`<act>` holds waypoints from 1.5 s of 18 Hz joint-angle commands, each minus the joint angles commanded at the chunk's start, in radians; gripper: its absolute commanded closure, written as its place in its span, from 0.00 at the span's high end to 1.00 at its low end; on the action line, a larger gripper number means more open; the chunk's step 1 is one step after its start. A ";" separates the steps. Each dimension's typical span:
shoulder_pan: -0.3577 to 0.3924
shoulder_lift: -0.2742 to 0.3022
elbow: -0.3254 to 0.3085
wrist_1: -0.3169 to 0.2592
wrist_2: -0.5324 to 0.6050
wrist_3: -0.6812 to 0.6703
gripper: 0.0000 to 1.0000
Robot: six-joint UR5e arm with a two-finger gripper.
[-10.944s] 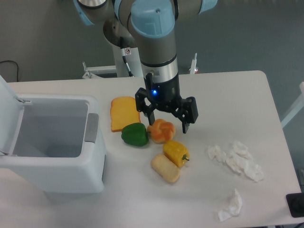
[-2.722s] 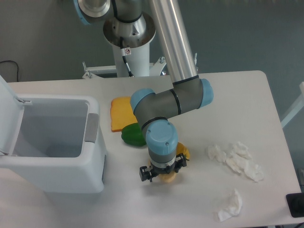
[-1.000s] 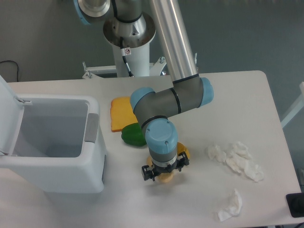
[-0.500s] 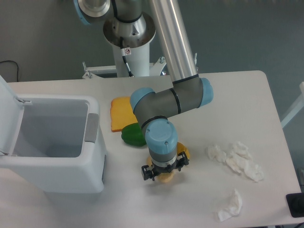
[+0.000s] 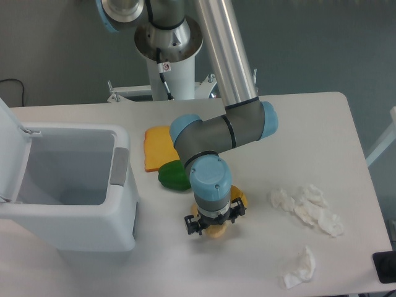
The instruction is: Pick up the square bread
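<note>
tissue wads, front: 1 small crumpled tissue (image 5: 301, 267) near the front right edge of the table (image 5: 346, 142)
tissue pile, right: 1 larger heap of crumpled tissues (image 5: 307, 208), right of the arm, well apart from the food
square bread: 1, pale beige square bread (image 5: 216, 231), only its lower edge peeks out under the wrist; sits on the table front-centre, just in front of the yellow pepper
gripper: 1, gripper (image 5: 213, 228) points straight down over the square bread, black fingertips on either side of it; wrist blocks the contact line, so cannot tell if it is clamped or loose
yellow pepper: 1, yellow pepper (image 5: 240, 198), mostly hidden behind the wrist, only a sliver shows at the right
green pepper: 1, green pepper (image 5: 172, 175), left of the wrist, partly covered by the arm
toast: 1 flat orange toast slice (image 5: 158, 148), lying behind the green pepper and touching it in view
bin: 1 white bin (image 5: 68, 213) at the left edge of the table, lid swung open; visible inside looks bare grey, bottom only partly seen
arm: 1 grey-and-blue arm (image 5: 223, 133), reaches from the base at the rear down to the front-centre of the table
braided bun: cannot see it, arm covers that spot
</note>
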 joint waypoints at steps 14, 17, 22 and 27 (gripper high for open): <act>0.000 0.003 0.003 0.000 0.000 0.008 0.54; 0.000 0.005 0.003 0.000 0.000 0.009 0.49; 0.000 0.014 0.008 -0.002 0.002 0.014 0.45; -0.002 0.034 0.015 -0.003 0.003 0.074 0.45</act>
